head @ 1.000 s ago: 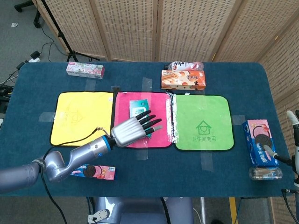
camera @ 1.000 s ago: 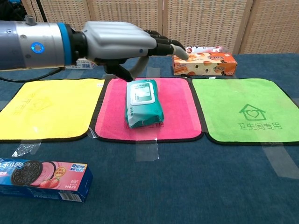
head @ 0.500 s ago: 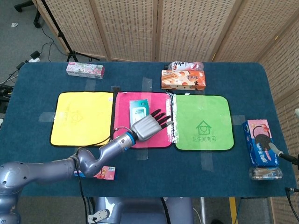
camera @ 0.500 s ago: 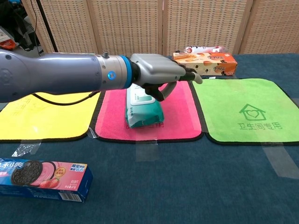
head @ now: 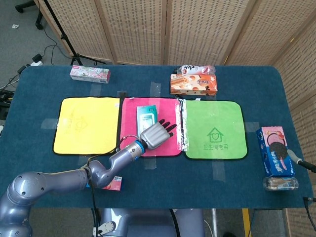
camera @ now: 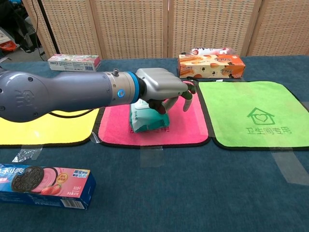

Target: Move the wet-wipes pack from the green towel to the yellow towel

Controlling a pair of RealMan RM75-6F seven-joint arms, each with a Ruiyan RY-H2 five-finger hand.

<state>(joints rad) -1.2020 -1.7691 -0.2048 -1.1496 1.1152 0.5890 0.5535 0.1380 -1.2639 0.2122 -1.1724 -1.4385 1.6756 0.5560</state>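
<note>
The left hand (camera: 161,92), fingers curled down over the wet-wipes pack (camera: 147,118) on the pink towel (camera: 183,123), should clasp both long sides before lifting left to the yellow towel (head: 86,126).

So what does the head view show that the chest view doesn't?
Head view only: the cookie box and bottle at the table's right edge, plus the whole yellow towel. Chest view only: the left hand's fingers curling down over the wet-wipes pack. Both show the pack on the pink towel, not the green towel.
</note>
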